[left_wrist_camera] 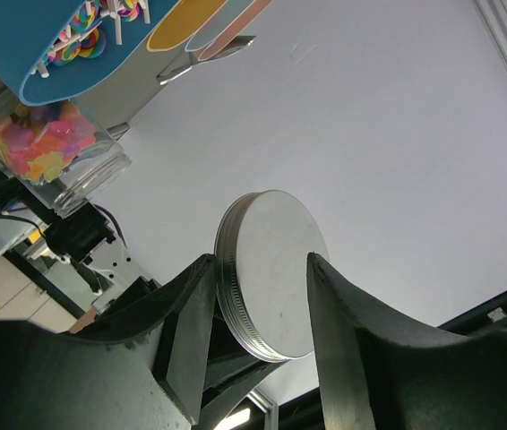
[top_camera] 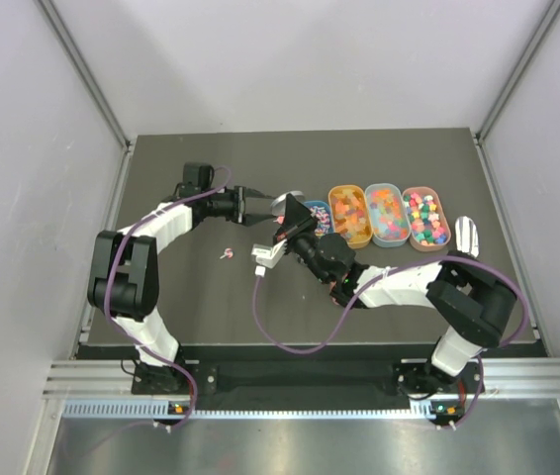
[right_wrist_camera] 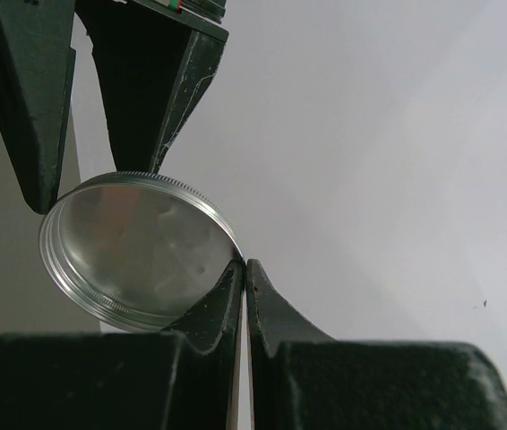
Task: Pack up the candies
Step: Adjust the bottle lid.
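Observation:
A round silver metal lid [left_wrist_camera: 276, 269] hangs in the air with my left gripper [left_wrist_camera: 258, 260] part open around it. In the right wrist view the same lid [right_wrist_camera: 133, 255] shows its hollow underside, and my right gripper [right_wrist_camera: 245, 262] is shut on the lid's edge. From above, the left gripper [top_camera: 258, 206] and right gripper [top_camera: 288, 220] meet at the lid [top_camera: 280, 205]. The candies [top_camera: 387, 215] fill oval trays at the back. More candies [left_wrist_camera: 43, 148], pink and yellow, sit in a clear jar [left_wrist_camera: 92, 170] in the left wrist view.
Several oval trays [top_camera: 350, 190] stand in a row at the back right, the blue tray [left_wrist_camera: 47, 67] holding lollipops. A white scoop [top_camera: 467, 235] lies right of them. One stray candy [top_camera: 226, 254] lies on the dark mat [top_camera: 191, 307].

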Controlling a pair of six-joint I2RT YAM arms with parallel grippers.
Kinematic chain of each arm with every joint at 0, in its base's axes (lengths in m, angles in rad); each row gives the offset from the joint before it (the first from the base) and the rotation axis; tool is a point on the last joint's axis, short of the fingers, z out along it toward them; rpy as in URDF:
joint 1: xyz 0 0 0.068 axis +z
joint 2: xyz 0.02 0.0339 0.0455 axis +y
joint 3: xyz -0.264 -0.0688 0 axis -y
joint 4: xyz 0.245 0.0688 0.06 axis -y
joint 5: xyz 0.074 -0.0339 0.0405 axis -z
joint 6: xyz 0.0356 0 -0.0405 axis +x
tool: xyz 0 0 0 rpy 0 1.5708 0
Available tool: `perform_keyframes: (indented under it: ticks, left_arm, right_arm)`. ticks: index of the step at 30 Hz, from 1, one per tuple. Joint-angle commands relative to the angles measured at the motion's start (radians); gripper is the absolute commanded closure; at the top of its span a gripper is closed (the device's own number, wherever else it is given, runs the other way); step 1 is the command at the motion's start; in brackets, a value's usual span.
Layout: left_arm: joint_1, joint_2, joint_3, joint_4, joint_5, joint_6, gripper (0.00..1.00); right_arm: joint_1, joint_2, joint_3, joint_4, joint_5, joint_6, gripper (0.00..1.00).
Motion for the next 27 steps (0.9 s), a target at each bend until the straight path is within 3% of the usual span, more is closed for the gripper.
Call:
perform_keyframes:
  ticks: [1,11,18,27]
  left_arm:
    - [-0.002,-0.057,0.007,0.028,0.013,0.006,0.51]
    - [0.000,-0.063,0.008,0.025,0.010,0.016,0.50]
    - [0.000,-0.047,0.025,0.048,0.010,-0.009,0.42]
    - [0.000,-0.038,0.022,0.089,0.008,-0.021,0.69]
  right_arm:
    - [0.009,0.002,0.054,-0.012,0.006,0.003,1.00]
    - [-0.015,0.000,0.070,-0.016,0.003,-0.017,1.00]
    - [0.027,-0.032,0.023,-0.035,0.032,-0.002,1.00]
    - [0.084,-0.055,-0.009,-0.058,0.055,0.032,1.00]
